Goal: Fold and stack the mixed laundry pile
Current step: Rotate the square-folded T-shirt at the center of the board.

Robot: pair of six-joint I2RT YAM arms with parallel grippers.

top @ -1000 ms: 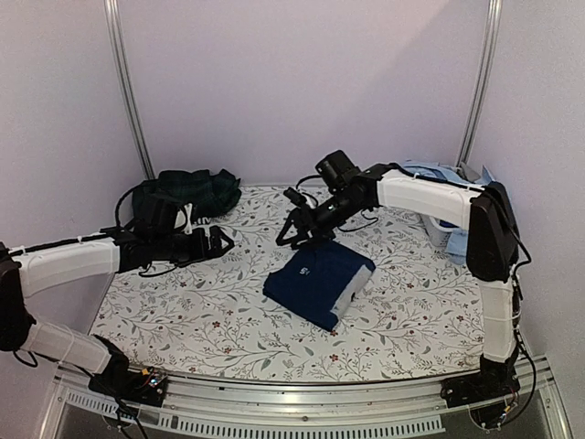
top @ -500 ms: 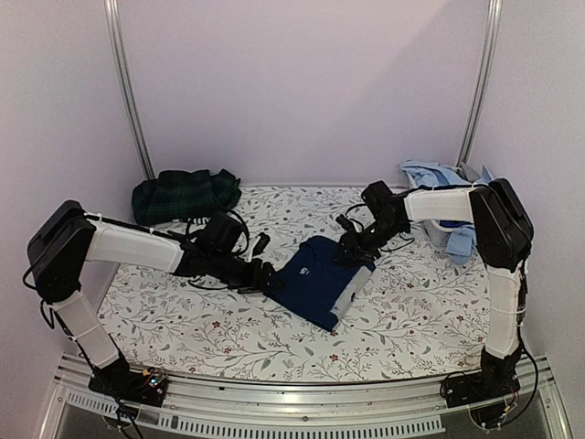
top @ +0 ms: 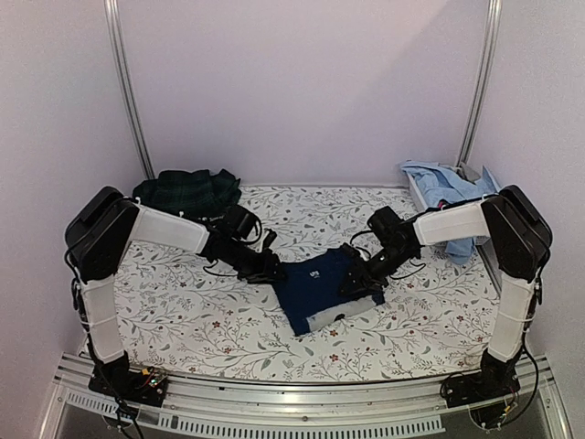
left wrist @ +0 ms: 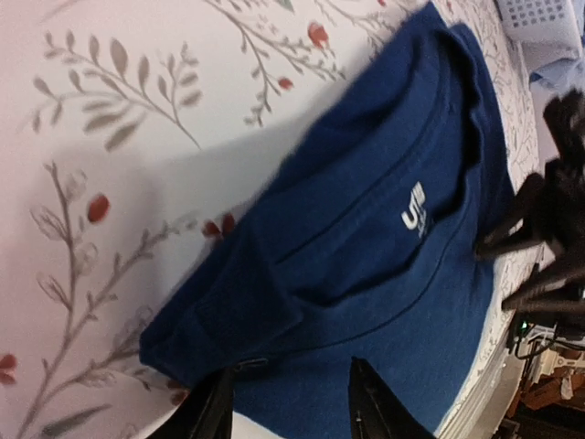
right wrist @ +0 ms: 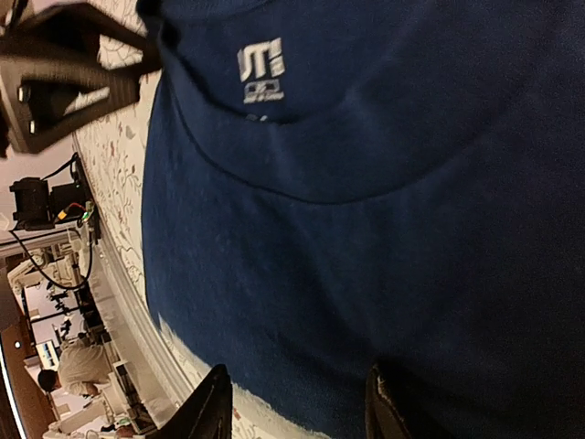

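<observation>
folded navy t-shirt [top: 327,285] sat in the middle of the floral sheet [top: 183,315]. left jaws were at its left edge and right jaws over its right half, cloth between each pair. clamped or just straddling, couldn't tell. green plaid piece [top: 187,190] lay bunched at the back left, light blue shirts [top: 443,181] heaped back right.

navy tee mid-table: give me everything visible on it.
The navy tee is soft knit cloth, folded into a rough rectangle lying flat and skewed on the floral sheet. A white printed logo sits inside the neckline. A pale layer peeks out under its near edge. The left gripper and right gripper have their jaws at the tee's left edge and over its right half, respectively; whether they pinch is unclear.
</observation>
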